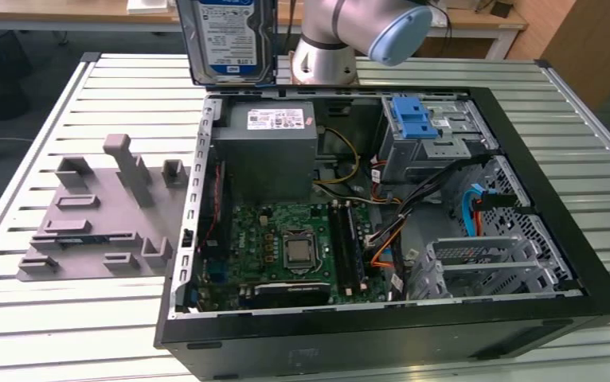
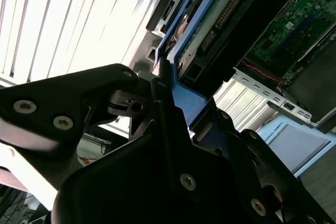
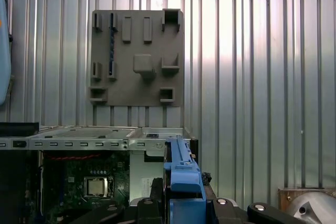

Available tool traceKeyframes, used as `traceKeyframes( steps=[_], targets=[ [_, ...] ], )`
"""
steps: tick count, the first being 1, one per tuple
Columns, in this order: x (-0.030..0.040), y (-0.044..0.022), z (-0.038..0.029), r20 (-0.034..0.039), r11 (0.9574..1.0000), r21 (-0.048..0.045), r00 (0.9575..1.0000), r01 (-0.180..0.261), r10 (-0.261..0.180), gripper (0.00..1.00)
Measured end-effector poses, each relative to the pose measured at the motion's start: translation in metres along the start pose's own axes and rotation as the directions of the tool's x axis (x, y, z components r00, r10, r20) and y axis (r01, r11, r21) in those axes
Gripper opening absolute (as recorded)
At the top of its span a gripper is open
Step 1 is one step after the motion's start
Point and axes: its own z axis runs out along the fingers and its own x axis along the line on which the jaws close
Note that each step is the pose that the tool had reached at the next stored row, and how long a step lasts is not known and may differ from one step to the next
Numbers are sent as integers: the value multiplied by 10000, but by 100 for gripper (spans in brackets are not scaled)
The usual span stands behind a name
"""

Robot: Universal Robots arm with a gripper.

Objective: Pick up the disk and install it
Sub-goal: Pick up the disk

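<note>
Disk (image 1: 225, 40) is off the table, upright in the air near the case's far corner, on the exterior view's left, label toward the camera. Table (image 1: 50, 103): slatted metal. Open case (image 1: 560, 263) lies on it with the motherboard (image 1: 283, 247) exposed. Grey fixture plate (image 1: 92, 219) sits just beside the case, on the exterior view's left. In the second wrist view I see the gripper (image 2: 184, 106) clamped on the disk's blue frame, fingers (image 2: 163, 114) against its sides.

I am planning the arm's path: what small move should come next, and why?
Probably shift the disk sideways toward the drive cage: the gripper holds it upright in the air, and in the exterior view it hangs well left of that cage.
</note>
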Motion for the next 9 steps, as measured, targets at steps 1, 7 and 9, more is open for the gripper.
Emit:
traceKeyframes(
  steps=[1,7,9],
  targets=[
    [0,-14,0,0,10000,0,10000,-1,1,36],
    [-1,-80,-1,0,10000,1,10000,-1,1,36],
    [-1,-105,-2,0,10000,0,10000,-1,1,36]
  ],
)
